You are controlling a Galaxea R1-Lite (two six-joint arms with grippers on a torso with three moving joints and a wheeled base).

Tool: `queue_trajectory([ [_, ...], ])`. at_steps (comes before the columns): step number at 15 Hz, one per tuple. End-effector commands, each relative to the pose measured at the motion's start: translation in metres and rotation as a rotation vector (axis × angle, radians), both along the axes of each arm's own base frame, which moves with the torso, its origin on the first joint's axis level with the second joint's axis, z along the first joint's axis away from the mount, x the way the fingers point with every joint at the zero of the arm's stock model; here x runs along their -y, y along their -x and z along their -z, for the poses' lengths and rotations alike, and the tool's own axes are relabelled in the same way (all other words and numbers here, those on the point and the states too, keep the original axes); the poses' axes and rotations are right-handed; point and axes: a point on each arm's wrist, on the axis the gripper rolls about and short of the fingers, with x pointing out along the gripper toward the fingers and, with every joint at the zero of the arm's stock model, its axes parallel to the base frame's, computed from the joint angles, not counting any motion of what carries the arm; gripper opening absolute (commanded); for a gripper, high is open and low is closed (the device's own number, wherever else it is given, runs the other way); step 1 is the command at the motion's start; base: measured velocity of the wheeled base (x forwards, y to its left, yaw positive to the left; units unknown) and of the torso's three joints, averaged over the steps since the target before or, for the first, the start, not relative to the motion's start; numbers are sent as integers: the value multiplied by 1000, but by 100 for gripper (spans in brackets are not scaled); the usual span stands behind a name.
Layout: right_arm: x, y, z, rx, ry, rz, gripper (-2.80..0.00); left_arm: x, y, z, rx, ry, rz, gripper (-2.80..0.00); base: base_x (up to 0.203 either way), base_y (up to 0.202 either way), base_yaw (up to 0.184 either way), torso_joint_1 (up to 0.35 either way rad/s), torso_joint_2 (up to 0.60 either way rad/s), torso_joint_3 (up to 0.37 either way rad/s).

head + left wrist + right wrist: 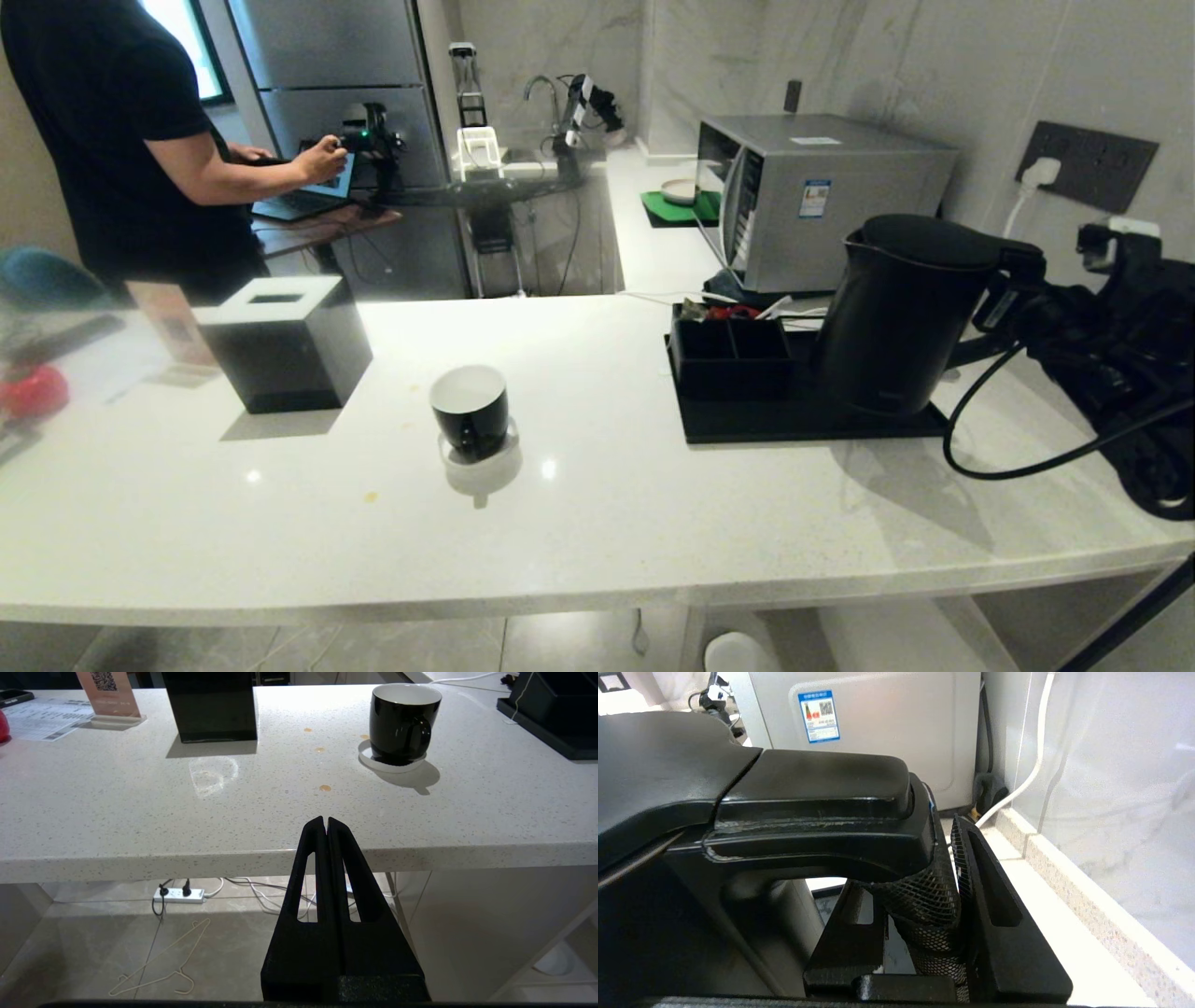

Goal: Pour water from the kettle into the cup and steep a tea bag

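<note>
Tabletop (597, 541), one: white speckled stone, front edge nearest the robot, wide bare stretch between cup and tray.
Microwave (822, 196), one: at 1 o'clock, behind the tray.
Kettle (901, 313), one: matte black, upright on the black tray (794, 425) at 3 o'clock from the cup, well apart from it.
Tissue box (285, 345), one: black cube, at 9 o'clock from the cup.
Organizer box (730, 353), one: two compartments, on the tray just beside the kettle.
Cup (470, 408), one: black, white inside, on a white coaster.
Right pincer (955, 891): reaching in level from the right, clamped on the kettle's loop handle.
Left pincer (326, 826): fingers together, empty, low before the tabletop's front edge.
Person, one: standing at 10 o'clock, beyond the tabletop.
</note>
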Motion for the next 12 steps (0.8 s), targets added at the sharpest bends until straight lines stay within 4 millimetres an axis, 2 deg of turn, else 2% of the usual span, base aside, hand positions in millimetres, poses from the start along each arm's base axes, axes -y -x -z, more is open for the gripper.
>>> queue_trajectory([
  [1,-1,2,-1,7,0,-2,-280,0,0,0,-1,1,-1,-280,0,0,0,0,0,0],
  [12,-1,0,1,1,-2,-5,-280,0,0,0,-1,1,-1,-280,0,0,0,0,0,0],
])
